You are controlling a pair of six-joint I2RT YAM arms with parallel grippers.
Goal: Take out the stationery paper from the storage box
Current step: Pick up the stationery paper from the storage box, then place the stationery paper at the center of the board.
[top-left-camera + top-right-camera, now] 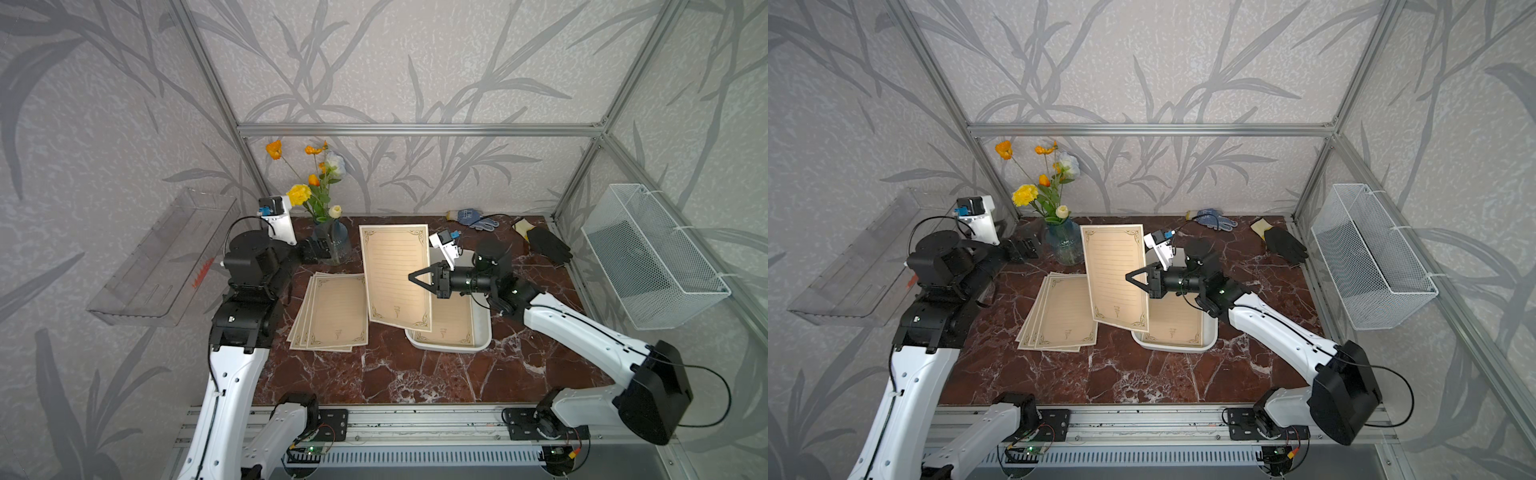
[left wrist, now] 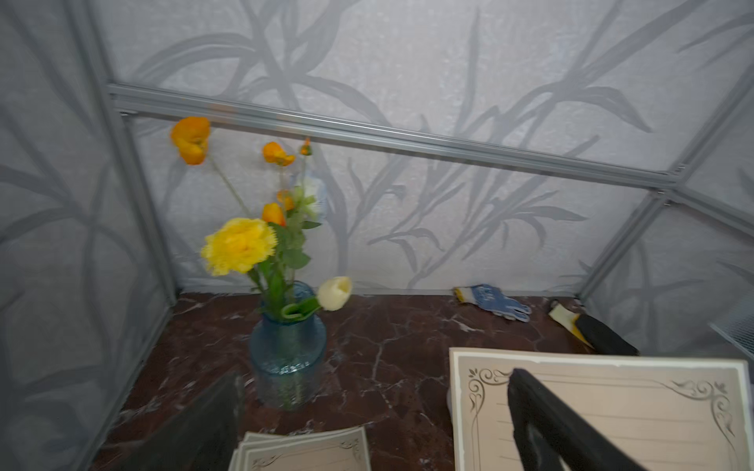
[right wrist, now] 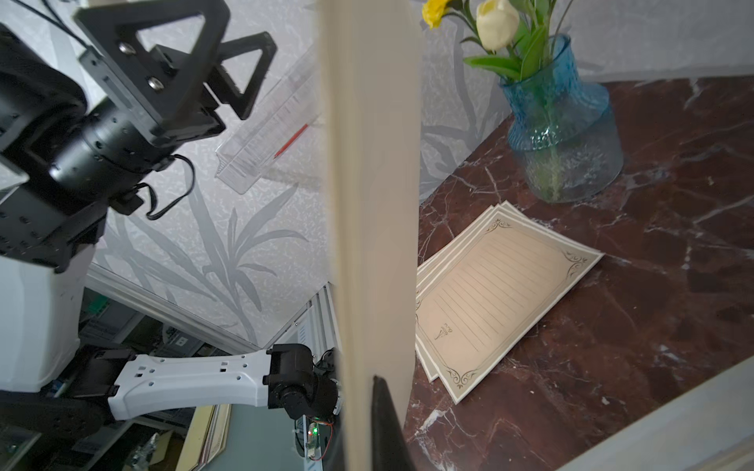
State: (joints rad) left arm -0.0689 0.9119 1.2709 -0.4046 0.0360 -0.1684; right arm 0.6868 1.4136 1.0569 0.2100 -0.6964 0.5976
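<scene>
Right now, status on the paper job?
Left gripper open, empty. Right gripper shut on raised sheet. Another sheet lies in storage box. Vase close to left gripper.

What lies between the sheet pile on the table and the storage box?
A sheet pinched by the right claw hangs over that gap; the table under it is bare, in both top views.

Both top views hang high over my base at six o'clock, side by side, tilted down toward the back wall (image 1: 415, 83) at twelve, far enough to take in the whole bench (image 1: 415, 374). My left wrist camera rides low and near, facing twelve o'clock at the vase (image 2: 287, 346). My right wrist camera faces nine o'clock, hard against the stationery paper (image 3: 371, 204) — it shares that vase and my left arm (image 3: 183, 379) with the top views.
</scene>
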